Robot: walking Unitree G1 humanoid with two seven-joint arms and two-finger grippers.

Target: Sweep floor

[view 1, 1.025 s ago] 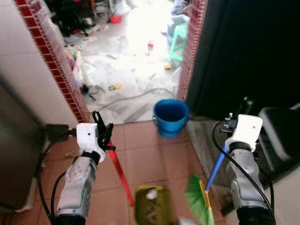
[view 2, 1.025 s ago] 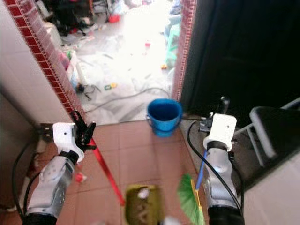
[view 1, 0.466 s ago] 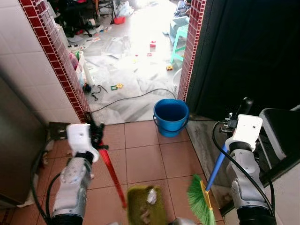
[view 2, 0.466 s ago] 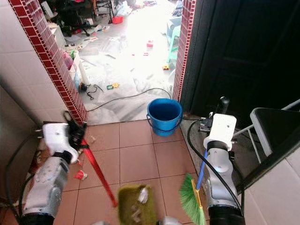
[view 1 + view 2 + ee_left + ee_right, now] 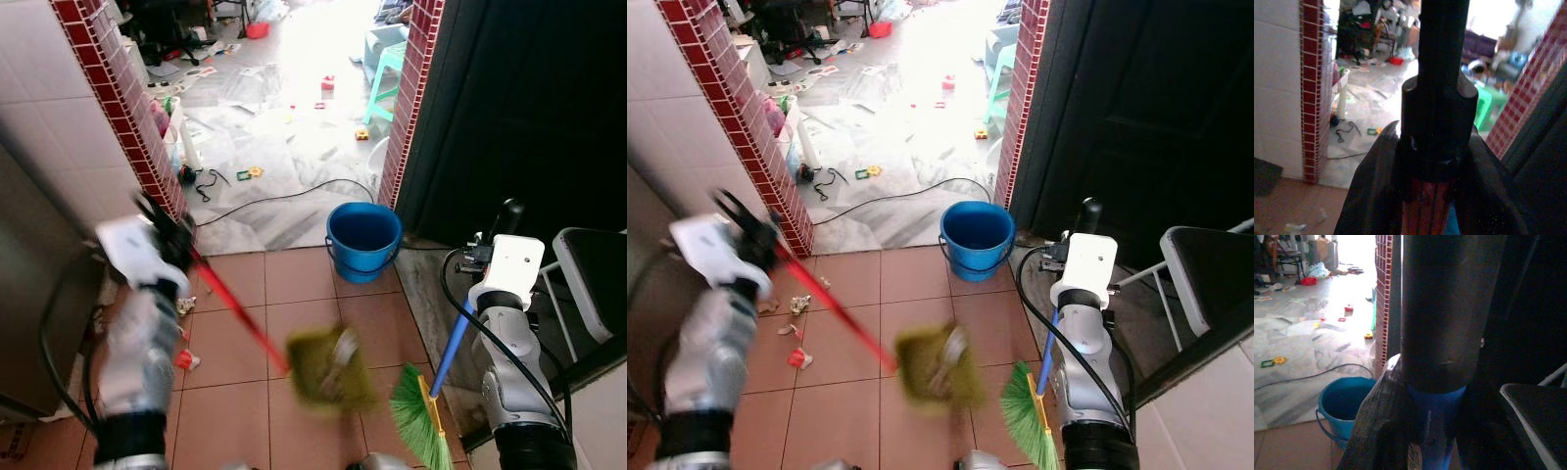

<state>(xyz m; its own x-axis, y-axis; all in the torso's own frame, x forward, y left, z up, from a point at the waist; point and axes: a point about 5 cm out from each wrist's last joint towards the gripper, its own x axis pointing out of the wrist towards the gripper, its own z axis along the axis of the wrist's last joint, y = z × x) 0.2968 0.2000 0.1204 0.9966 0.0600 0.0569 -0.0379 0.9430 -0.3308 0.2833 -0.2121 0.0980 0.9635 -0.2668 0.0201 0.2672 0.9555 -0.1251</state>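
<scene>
Left gripper [image 5: 162, 230]: fingers [image 5: 1371, 196] pressed against both sides of the red handle [image 5: 235, 313] of the dustpan [image 5: 328, 367], gripping near the black top end; arm raised and blurred, just in front of the red-brick wall corner [image 5: 127, 117]. Handle slanting down toward the robot's right; olive-green pan off the tiles, blurred, with pale scraps inside. Right gripper [image 5: 490, 257]: fingers [image 5: 1381, 426] clamped on the blue shaft of the broom [image 5: 446, 357], black grip end sticking up above the wrist; green bristles [image 5: 416, 431] low, just right of the pan, by the robot's feet. Terracotta floor tiles [image 5: 294, 284] underfoot. Small litter, incl. one red scrap [image 5: 184, 359], on tiles near the left arm. Blue bucket [image 5: 362, 240] upright at the doorway threshold, between brick corner and brick door post [image 5: 407, 108]. Black cable [image 5: 274, 201] trailing across the pale floor beyond; scattered toys and a green stool [image 5: 387, 69] further out. Dark chair [image 5: 593, 279] at far right, beside the right arm.
</scene>
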